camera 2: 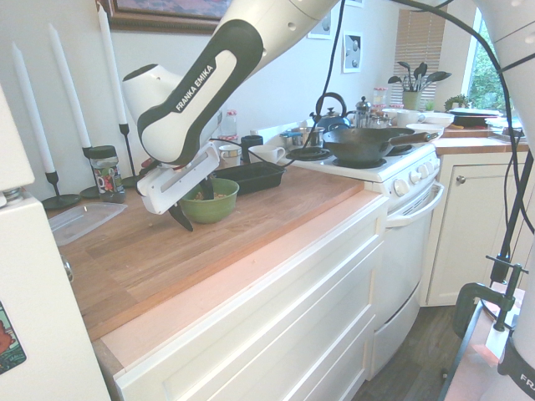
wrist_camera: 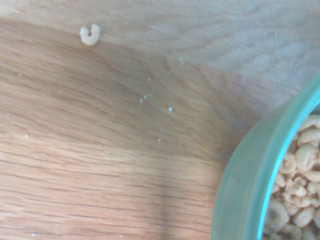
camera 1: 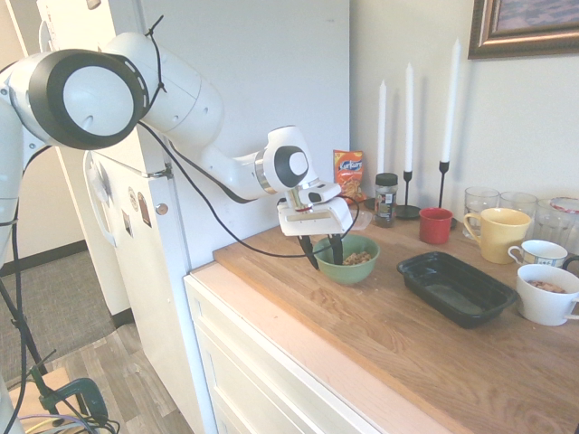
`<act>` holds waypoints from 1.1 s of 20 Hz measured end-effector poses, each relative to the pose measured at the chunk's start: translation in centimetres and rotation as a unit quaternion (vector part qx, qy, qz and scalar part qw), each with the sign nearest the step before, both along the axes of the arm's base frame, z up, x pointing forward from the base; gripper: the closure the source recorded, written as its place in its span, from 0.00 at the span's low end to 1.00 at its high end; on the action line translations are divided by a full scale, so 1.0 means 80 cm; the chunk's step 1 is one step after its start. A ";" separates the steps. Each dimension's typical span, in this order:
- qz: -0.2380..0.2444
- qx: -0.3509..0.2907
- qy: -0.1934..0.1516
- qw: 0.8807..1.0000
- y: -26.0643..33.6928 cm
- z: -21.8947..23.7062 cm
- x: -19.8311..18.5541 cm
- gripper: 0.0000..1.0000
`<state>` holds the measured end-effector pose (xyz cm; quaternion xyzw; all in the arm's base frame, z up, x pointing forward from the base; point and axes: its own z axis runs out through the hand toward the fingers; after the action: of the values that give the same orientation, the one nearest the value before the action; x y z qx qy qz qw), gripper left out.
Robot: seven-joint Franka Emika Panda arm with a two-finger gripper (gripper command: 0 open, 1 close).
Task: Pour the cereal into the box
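Wooden butcher-block counter being occupied by round green bowl holding tan puffed cereal. Bowl's near rim being straddled by white two-finger gripper, fingers parted, grasp unclear. Glossy black rectangular tray being left just beyond bowl.

cereal in bowl on tabletop, box beside bowl, claw straddling bowl's rim

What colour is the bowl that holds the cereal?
The bowl is green; it shows best in the first exterior view, with tan cereal inside.
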<state>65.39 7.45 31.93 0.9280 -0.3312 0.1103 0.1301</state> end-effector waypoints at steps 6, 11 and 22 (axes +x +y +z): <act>-0.001 -0.001 0.003 1.000 -0.002 -0.005 0.000 1.00; -0.006 -0.003 0.002 1.000 -0.010 -0.006 0.001 1.00; -0.020 0.012 -0.009 1.000 -0.021 0.008 0.002 1.00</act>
<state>65.55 5.76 32.55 0.9218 -0.3518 0.1125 0.1181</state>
